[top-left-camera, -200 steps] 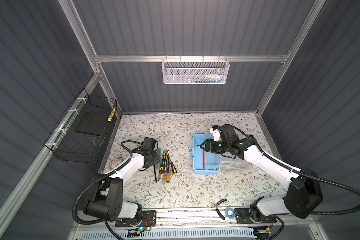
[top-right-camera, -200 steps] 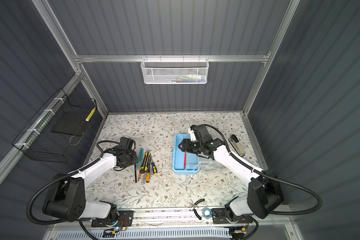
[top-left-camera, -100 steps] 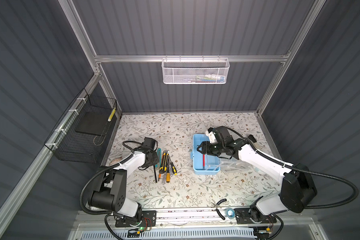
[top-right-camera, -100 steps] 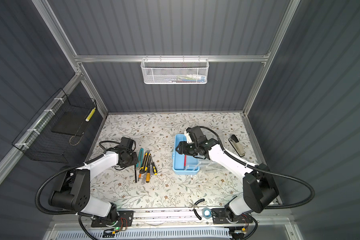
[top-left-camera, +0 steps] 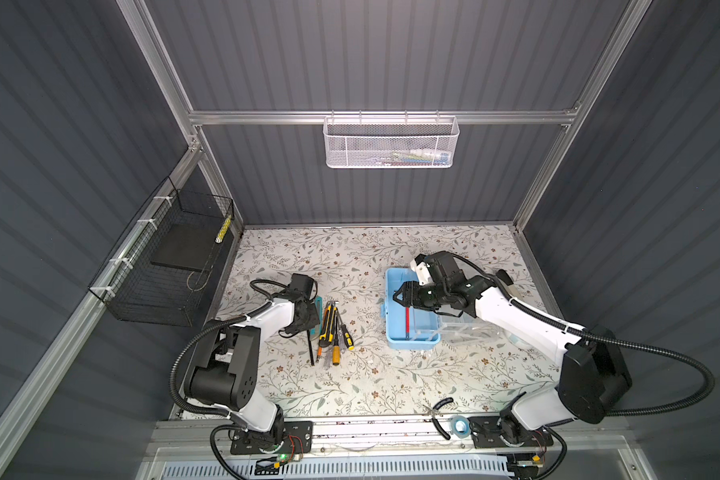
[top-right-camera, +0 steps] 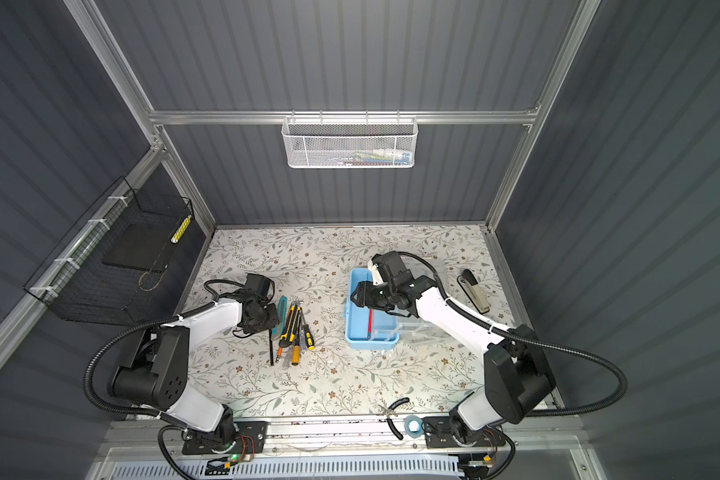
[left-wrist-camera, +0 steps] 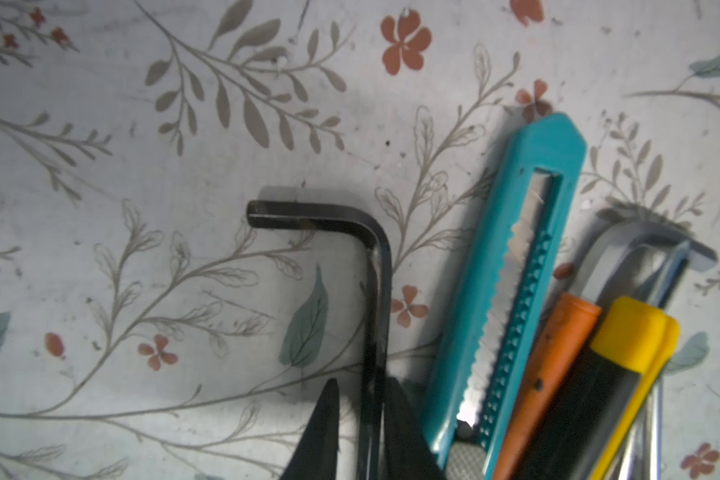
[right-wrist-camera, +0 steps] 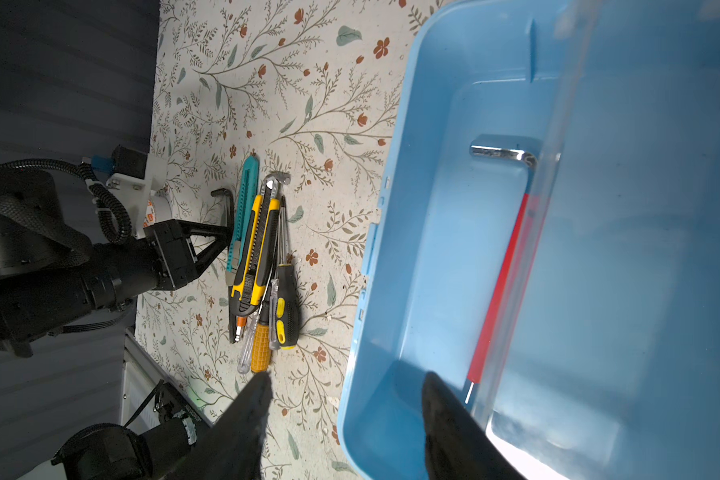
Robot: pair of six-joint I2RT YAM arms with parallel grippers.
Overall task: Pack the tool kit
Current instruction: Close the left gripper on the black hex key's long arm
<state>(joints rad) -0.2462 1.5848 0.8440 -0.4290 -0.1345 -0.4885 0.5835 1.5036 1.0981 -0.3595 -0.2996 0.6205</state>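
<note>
The light-blue box (top-left-camera: 412, 344) of the tool kit sat on the table (top-left-camera: 350, 386), a little toward 3 o'clock from its middle. Its clear lid (top-left-camera: 466, 332) was swung open toward 3 o'clock. Inside, a red-handled hex key (right-wrist-camera: 499, 291) lay lengthwise on the bottom. The right tool (right-wrist-camera: 346, 376) hovered over the box's 9 o'clock wall with its jaws about half apart. One finger was outside the wall and one over the inside, and it held nothing.

The other hand tools lay in a tight bundle at the box's 9 o'clock, apart from it. They included a teal utility knife (left-wrist-camera: 516, 291), a yellow-and-black utility knife (right-wrist-camera: 256, 249), an orange-handled screwdriver (right-wrist-camera: 260, 345) and a yellow-and-black screwdriver (right-wrist-camera: 287, 307). A black hex key (left-wrist-camera: 375, 270) lay just beside the teal utility knife on the bundle's 9 o'clock edge, its bent end toward 12 o'clock. The left tool (left-wrist-camera: 362, 390) was down on it, jaws narrowed to either side of the long shaft. One finger seemed to touch the shaft and the other showed a thin gap. Whether the key was truly gripped could not be told.
</note>
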